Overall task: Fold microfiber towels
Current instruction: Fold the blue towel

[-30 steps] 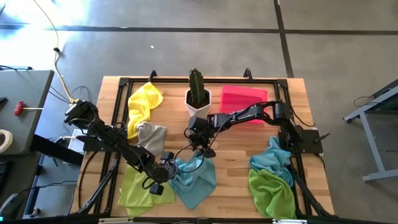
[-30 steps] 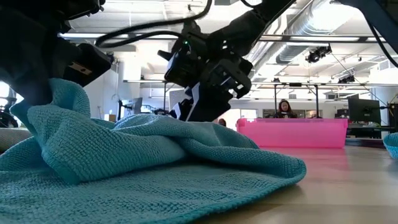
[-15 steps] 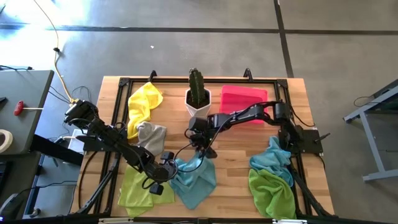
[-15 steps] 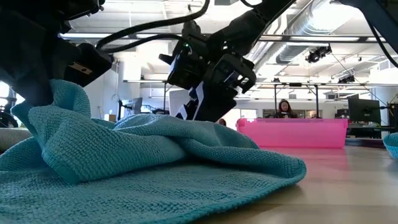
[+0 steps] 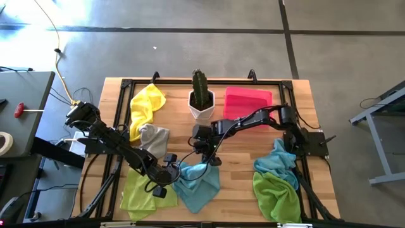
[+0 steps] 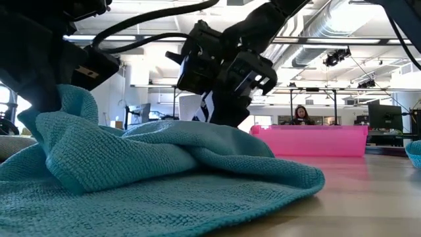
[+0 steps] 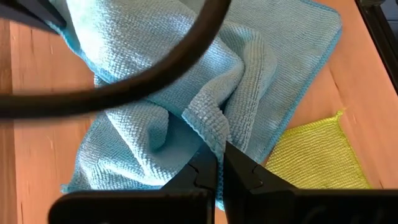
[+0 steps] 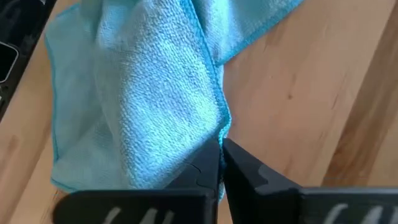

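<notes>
Light blue towel crumpled on worktop front centre, lapping lime green towel. Left tool pressed together, pinching raised fold at towel's left edge. Right tool pinching its hemmed far edge; since earlier frame it has moved nearer. Towel apparently little changed. Pink tray behind.

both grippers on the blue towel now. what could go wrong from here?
1. Both pinches are thin: the left gripper holds only a fold of the blue towel and the right gripper only its hem, so either could slip.
2. The towel is bunched, so it may fold crooked.
3. A cable crosses the towel and might snag.
</notes>
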